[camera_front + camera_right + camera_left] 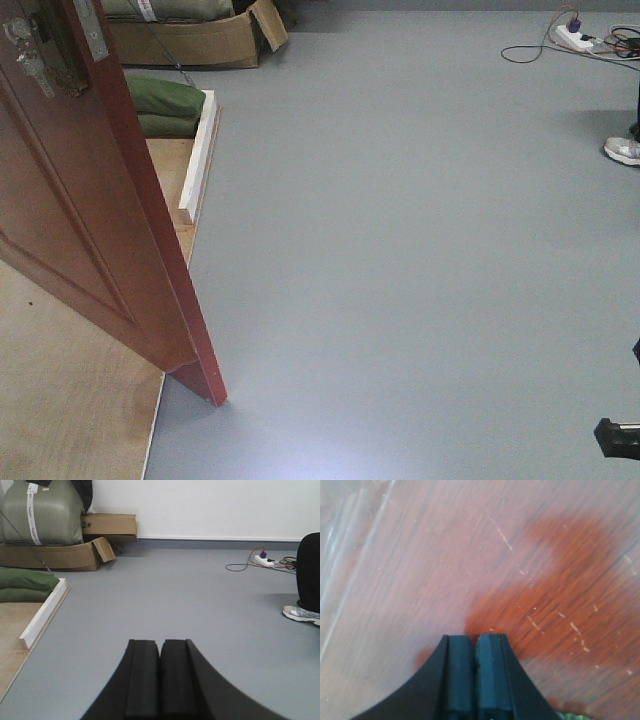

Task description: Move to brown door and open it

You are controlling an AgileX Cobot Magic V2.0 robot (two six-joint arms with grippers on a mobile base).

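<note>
The brown door [80,210] stands ajar at the left of the front view, its free edge swung out over the grey floor, with a metal handle [30,60] and lock plate near the top. My left gripper [475,639] is shut and empty, its tips right up against the door's reddish wood panel [495,555], which fills the left wrist view. My right gripper [160,642] is shut and empty, held over the open grey floor and pointing at the far white wall. Only a black part of the right arm [620,437] shows at the front view's lower right edge.
A white wooden strip [198,155] edges a plywood platform [70,400] behind the door. Green sacks [25,582] and cardboard boxes [55,555] lie at the back left. A power strip with cables [265,560] and a person's shoe [300,614] are at the right.
</note>
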